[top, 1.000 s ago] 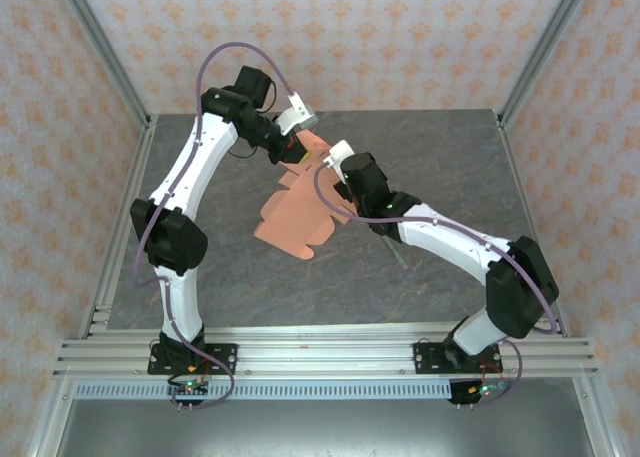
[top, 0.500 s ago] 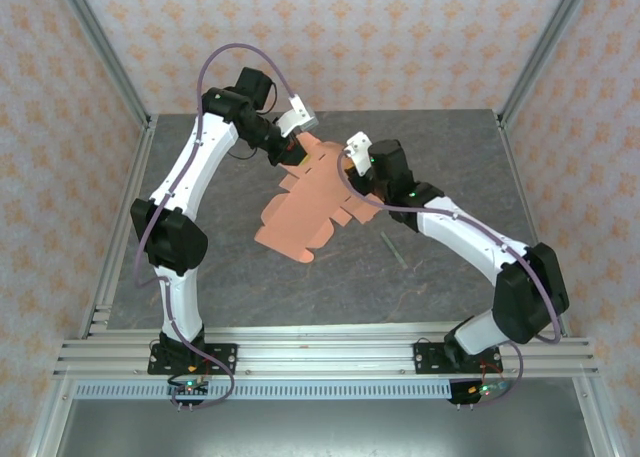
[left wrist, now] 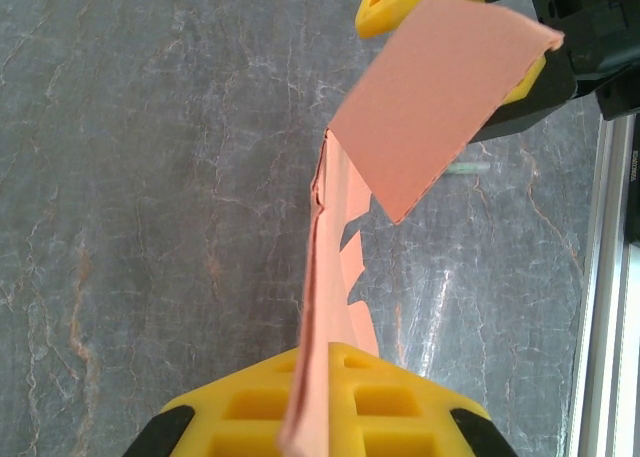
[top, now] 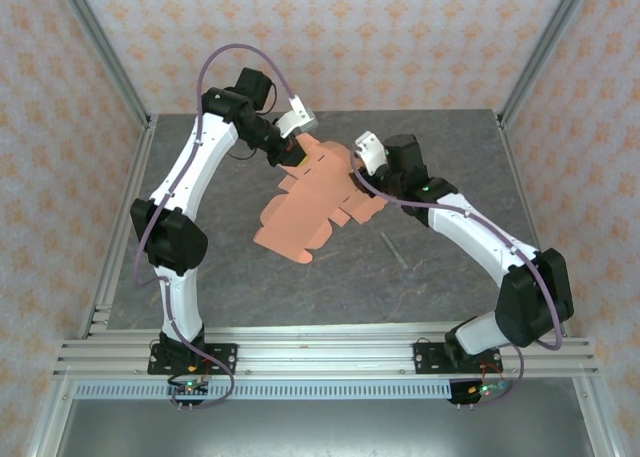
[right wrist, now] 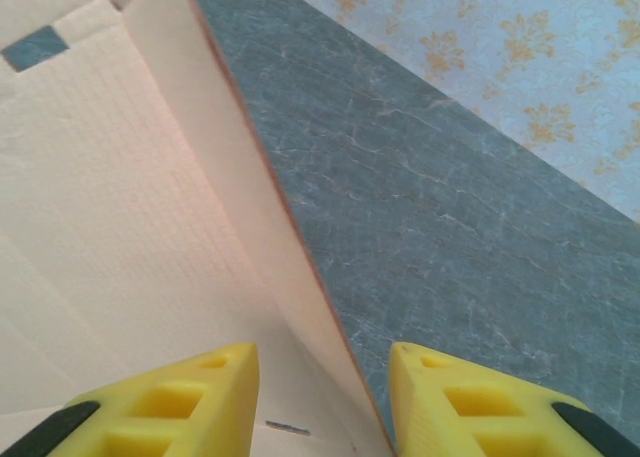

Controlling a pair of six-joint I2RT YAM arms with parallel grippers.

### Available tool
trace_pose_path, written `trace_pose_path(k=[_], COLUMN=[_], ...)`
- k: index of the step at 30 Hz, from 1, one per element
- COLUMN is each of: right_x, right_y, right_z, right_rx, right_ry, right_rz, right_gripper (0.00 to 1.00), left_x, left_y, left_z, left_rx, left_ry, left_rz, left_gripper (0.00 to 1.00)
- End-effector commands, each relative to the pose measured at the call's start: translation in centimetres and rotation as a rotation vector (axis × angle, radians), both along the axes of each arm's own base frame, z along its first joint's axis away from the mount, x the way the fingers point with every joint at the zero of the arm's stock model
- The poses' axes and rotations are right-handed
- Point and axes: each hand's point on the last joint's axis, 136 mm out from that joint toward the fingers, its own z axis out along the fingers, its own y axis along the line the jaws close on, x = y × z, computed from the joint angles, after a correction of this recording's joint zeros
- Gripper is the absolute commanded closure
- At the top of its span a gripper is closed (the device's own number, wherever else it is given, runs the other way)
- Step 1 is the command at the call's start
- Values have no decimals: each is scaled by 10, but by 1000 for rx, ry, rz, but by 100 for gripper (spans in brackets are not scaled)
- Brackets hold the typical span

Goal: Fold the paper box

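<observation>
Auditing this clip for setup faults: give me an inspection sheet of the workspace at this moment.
Surface: grey marbled table, no spills seen.
Job's things: paper box, an unfolded orange sheet, far end lifted, near end apparently resting on the table.
Clutter: thin grey stick lying right of the sheet.
Grippers: left gripper shut on the sheet's far edge; right gripper open, a raised flap's edge between its jaws.
Cables: purple cable looping along each arm.
Surroundings: patterned walls, aluminium frame; nothing else seen.
</observation>
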Motion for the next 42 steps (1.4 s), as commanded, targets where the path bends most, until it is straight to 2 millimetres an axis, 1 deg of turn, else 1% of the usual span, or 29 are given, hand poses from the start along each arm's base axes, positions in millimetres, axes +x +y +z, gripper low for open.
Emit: trace_pose_path(k=[1,4,7,11,16,24,28,32,34,37,41,42], right_x=[2,5,6,9,11,14,13,13,13,14,15,16], right_y=[10,10,10,9,5,9,13,16,18,19,15,13], right_z=[15,14,14,10,5,-3,-5,-9,-10,-10,-8,-5], right_rx=[17,12,11,11,-3,-20,-16,-21,-21,-20,-18,-14], right_ry=[-13,-13,-15,-22,-48,-52,-43,-28,-23,-25,-43,-56], right_rz=[55,52,48,31,7,35,69,92,99,102,82,66], right_gripper=[65,76,84,84,80,77,72,72,75,81,88,90], left_x=[-12,-11,-11,-10,-9,-10,-11,-11,-10,-10,-7,-6], left_y=[6,7,7,5,4,4,5,5,6,6,6,6], left_z=[9,9,10,11,12,12,12,12,12,12,12,12], left_rx=[3,4,4,-11,-20,-17,-16,-11,-10,-11,-15,-18], left_ry=[2,2,3,14,22,19,19,18,16,19,26,30], left_rz=[-5,-3,2,13,16,16,16,14,16,20,36,44], left_gripper=[100,100,100,100,100,100,100,100,100,100,100,100])
